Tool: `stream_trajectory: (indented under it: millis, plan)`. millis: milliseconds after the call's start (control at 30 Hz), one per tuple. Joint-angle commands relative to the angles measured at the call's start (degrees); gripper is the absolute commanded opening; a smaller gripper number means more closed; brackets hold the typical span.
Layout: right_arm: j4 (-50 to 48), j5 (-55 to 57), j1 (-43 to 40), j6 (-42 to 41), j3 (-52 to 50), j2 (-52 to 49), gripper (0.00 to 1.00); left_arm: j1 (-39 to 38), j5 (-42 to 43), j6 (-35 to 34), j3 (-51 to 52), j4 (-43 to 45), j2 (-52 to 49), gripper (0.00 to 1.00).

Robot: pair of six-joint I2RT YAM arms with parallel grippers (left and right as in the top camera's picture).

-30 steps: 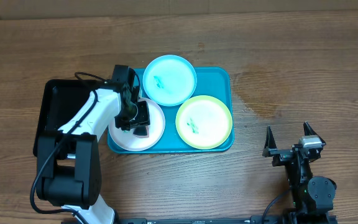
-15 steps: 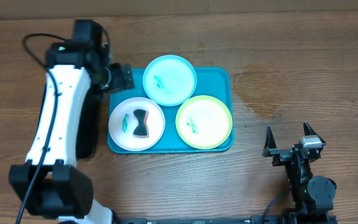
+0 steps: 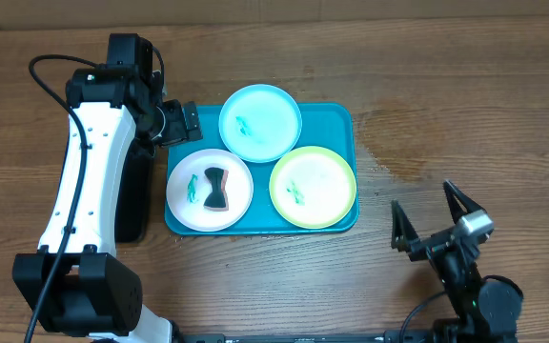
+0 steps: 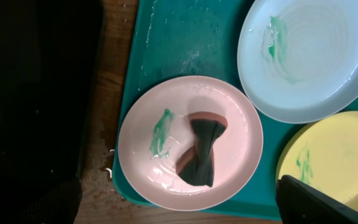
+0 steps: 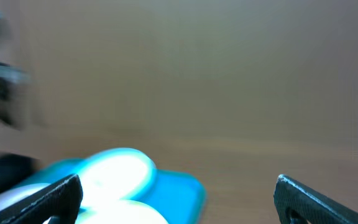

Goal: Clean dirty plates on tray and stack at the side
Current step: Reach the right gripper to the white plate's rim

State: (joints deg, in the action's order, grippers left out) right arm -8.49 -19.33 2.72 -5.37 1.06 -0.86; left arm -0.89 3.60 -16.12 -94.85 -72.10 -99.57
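The turquoise tray (image 3: 337, 124) holds three plates. The white plate (image 3: 238, 195) sits front left and carries a teal smear (image 4: 160, 132) and a dark folded sponge (image 4: 202, 155). Behind it lies the pale blue plate (image 3: 260, 121) with a teal smear, and the yellow-green plate (image 3: 313, 186) with its own smear sits front right. My left gripper (image 3: 183, 122) hovers open and empty above the tray's back left corner. One of its fingers (image 4: 316, 202) shows at the lower right of the left wrist view. My right gripper (image 3: 425, 208) stands open and empty over the table, right of the tray.
A narrow black tray (image 3: 133, 205) lies left of the turquoise one, partly under my left arm. Bare wooden table (image 3: 446, 114) stretches to the right and back of the tray. The right wrist view is blurred, with its fingers (image 5: 303, 196) spread wide.
My left gripper opened, left the sponge on the white plate, and rose toward the back left. My right gripper has just shifted left and tilted.
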Motion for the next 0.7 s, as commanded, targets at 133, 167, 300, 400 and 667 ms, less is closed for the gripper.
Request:
stream_trajectory:
  millis: [133, 167, 300, 400, 667]
  plan:
    - [-23.2, -8.5, -0.1, -5.0, 2.8, 0.5, 1.00, -0.3, -0.8, 0.9, 0.3, 0.5, -0.7, 1.00]
    - [-22.7, -6.8, -0.2, -4.9, 5.0, 0.3, 1.00, -0.3, -0.8, 0.9, 0.3, 0.5, -0.7, 1.00]
    - [-5.2, -3.1, -0.2, 1.1, 20.7, -6.2, 1.00, -0.3, -0.8, 0.9, 0.3, 0.4, -0.7, 1.00]
    - [16.8, -3.0, -0.2, 7.5, 36.5, -17.5, 1.00, -0.3, -0.8, 0.9, 0.3, 0.5, -0.7, 1.00]
    - [29.3, -20.6, -0.2, -0.6, 53.9, -47.0, 1.00, -0.3, -0.1, 0.7, 0.3, 0.4, -0.7, 1.00]
